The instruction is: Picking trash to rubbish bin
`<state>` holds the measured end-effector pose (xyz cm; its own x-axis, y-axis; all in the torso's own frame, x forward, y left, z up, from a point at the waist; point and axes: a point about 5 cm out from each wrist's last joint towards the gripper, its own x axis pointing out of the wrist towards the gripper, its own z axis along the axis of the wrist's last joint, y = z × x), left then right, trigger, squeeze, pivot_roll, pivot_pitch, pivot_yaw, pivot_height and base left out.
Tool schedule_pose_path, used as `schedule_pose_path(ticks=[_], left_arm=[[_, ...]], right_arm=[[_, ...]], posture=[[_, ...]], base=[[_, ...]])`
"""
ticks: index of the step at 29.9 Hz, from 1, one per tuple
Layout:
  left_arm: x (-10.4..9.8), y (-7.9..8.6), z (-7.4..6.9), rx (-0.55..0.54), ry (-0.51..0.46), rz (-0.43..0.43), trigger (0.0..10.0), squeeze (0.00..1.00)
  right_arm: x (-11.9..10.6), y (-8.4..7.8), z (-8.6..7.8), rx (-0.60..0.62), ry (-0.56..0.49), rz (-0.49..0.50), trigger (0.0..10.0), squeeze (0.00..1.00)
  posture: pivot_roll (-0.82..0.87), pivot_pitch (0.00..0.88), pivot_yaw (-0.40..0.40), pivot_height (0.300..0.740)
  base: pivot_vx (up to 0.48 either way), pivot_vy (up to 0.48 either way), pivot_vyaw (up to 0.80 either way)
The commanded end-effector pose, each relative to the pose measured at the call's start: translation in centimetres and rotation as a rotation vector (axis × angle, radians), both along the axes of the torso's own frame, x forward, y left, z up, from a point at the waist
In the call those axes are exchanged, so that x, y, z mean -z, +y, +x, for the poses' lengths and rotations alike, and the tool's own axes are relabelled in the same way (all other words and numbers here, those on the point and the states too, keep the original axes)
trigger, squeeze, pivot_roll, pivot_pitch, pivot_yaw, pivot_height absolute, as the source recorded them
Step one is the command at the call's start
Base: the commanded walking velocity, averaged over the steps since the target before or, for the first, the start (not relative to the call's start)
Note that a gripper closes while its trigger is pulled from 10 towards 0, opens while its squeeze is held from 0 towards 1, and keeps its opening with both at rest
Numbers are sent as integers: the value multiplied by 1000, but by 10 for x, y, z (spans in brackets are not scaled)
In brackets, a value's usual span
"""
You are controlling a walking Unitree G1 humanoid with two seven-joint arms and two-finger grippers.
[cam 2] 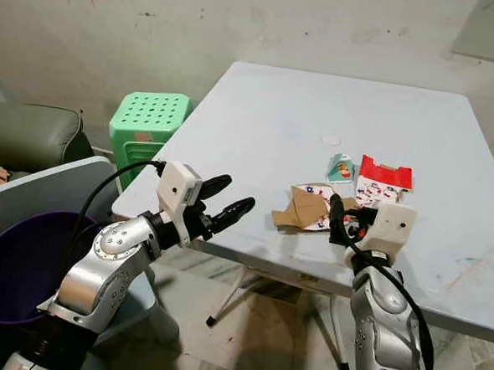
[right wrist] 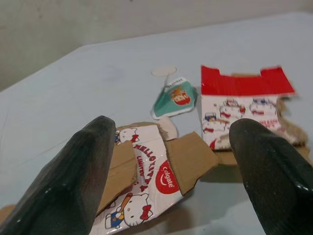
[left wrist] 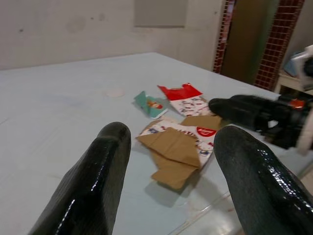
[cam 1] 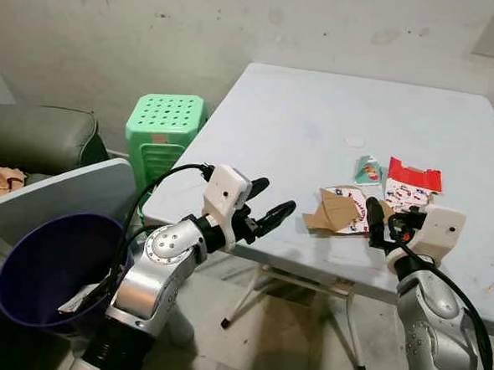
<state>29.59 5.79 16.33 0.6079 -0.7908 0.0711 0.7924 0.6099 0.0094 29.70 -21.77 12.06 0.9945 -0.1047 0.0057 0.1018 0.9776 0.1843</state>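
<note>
On the pale table (cam 1: pixel 301 121) lie three bits of trash, close to the near edge: a torn, flattened cardboard box (cam 1: pixel 339 209) with cartoon pictures, a red and white card piece (cam 1: pixel 411 183) just beside it, and a small green wrapper (cam 1: pixel 367 169) a little farther back. The purple bin (cam 1: pixel 49 265) stands low by the robot's left side, well apart from the trash, with some scraps already inside. The right gripper (cam 1: pixel 382 217) hangs just at the table edge, right next to the flattened box, and its two black fingers are spread wide with nothing between them. The left gripper (cam 1: pixel 269 205) floats in the air beside the table edge, also spread wide and empty, pointing toward the trash. The box piece looks very light and thin. It seems a bit stiff, but it would likely bend or fold if squeezed hard. It lies almost flat, so it could be hard to get a finger under it. The best place to pinch looks like the brown flap that lifts up a little at the side nearest the left gripper. The green wrapper looks soft and slippery, and it could slide away when pushed.
</note>
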Motion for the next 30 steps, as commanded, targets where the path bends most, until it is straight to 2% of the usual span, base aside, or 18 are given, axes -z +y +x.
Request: schedule_pose_path(ticks=[1,8,17,18,19,20,30], left_arm=[[-3,-2,-3,34,-9,7,10000,0],[-4,-3,-4,61,-33,17,10000,0],[-7,1,-4,45,-40,17,10000,0],[-7,1,-4,45,-40,17,10000,0],[-7,1,-4,43,-40,15,10000,0],[-7,1,-4,41,-42,15,10000,0],[-9,2,-2,40,-51,16,10000,0]], right_arm=[[2,-1,2,18,9,40,10000,0],[11,-1,19,24,64,235,10000,0],[16,-3,23,17,77,345,10000,0],[16,-3,23,17,77,345,8275,0],[16,-3,23,17,68,373,3216,0],[15,-3,22,15,55,378,0,0],[17,-6,23,12,43,404,0,0]], posture=[[20,96,44,740],[25,100,49,740],[37,100,46,740],[37,100,46,740],[37,100,46,740],[37,100,46,740],[33,98,50,740]], base=[[0,0,0],[0,0,0],[0,0,0],[0,0,0],[0,0,0],[0,0,0],[0,0,0]])
